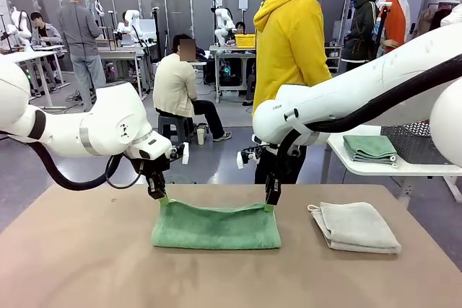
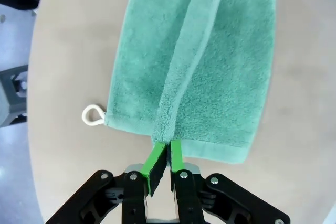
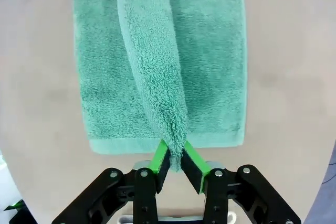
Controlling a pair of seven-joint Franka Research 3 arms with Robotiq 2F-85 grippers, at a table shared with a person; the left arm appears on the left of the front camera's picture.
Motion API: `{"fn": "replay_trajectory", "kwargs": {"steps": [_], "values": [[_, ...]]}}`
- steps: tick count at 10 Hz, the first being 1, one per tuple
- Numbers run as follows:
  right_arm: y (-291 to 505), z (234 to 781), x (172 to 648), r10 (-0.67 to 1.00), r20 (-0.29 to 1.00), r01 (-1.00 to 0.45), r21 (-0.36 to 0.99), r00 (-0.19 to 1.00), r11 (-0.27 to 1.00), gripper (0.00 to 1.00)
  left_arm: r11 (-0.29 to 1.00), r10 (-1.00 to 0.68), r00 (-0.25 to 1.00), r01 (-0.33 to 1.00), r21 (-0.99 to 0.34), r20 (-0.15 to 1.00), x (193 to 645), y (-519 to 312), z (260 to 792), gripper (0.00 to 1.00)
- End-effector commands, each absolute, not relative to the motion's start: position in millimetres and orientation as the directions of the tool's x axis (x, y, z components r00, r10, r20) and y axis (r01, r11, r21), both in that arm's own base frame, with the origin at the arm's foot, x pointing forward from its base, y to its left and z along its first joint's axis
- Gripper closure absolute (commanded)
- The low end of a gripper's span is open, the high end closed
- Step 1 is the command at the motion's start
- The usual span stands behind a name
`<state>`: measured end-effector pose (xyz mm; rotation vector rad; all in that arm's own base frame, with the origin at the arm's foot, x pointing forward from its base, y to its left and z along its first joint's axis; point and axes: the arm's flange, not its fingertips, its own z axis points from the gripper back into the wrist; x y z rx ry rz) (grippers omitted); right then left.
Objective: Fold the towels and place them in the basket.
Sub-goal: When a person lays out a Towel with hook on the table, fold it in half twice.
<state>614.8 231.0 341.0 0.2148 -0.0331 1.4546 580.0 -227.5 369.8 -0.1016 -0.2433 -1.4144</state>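
Left fingers (image 2: 155, 164) and right fingers (image 3: 194, 162) each pinch one end of the raised edge of the green towel (image 1: 216, 230), which lies half-folded on the bench (image 1: 72, 265). If one of my arms outruns the other, the fold could skew or the terry slip free.

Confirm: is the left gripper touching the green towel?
Touching. The left wrist view shows the left gripper pinched shut on a raised ridge of the green towel.

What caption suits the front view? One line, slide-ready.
The left hand and right hand pinch the lifted edge of a green towel on the table, beside a folded grey-white towel.
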Motion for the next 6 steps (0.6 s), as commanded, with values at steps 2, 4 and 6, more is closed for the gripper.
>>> {"fn": "replay_trajectory", "kwargs": {"steps": [2,4,6], "values": [[225.3,332.8,633.1,0.979,0.137,-0.98,0.151,0.154,0.133,0.84,0.234,-0.955,0.209,0.967,0.105,0.209,597.3,-222.4,363.9,0.91],[222.1,328.1,636.1,0.975,0.123,-0.975,0.144,0.187,0.169,0.84,0.186,-0.951,0.154,0.978,0.098,0.266,600.0,-224.4,356.7,0.91],[219.8,325.6,637.7,0.974,0.128,-0.977,0.123,0.189,0.173,0.84,0.176,-0.952,0.14,0.978,0.114,0.27,601.9,-224.6,351.0,0.91]]}}
